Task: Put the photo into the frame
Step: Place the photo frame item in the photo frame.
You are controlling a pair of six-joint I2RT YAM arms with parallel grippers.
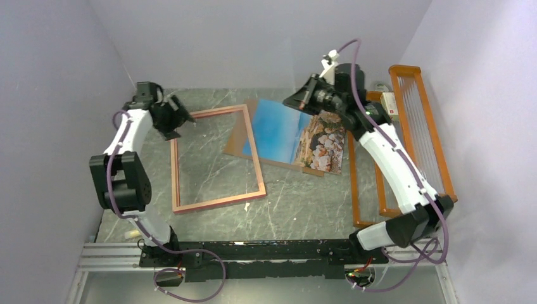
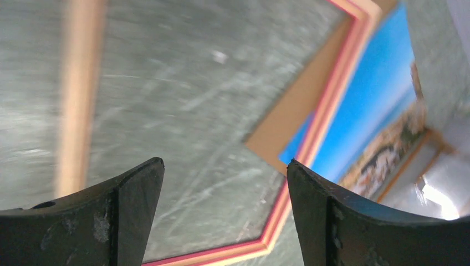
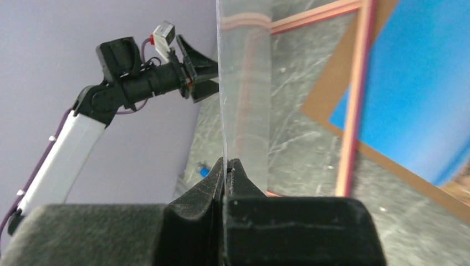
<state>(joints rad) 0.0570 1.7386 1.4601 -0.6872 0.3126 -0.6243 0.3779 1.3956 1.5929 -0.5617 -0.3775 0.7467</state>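
The pink frame lies flat on the grey table, left of centre. Its right bar overlaps a brown backing board. The photo of blue sky and rocky shore lies face up on that board. My left gripper hovers over the frame's far left corner. In the left wrist view it is open with nothing between the fingers, and the frame's corner and the photo lie below. My right gripper, above the photo's far edge, is shut on the edge of a clear sheet that stands upright from it.
An orange wire rack lies along the right wall, with a small box at its far end. Purple walls close in on the left, back and right. The left arm shows beyond the clear sheet in the right wrist view.
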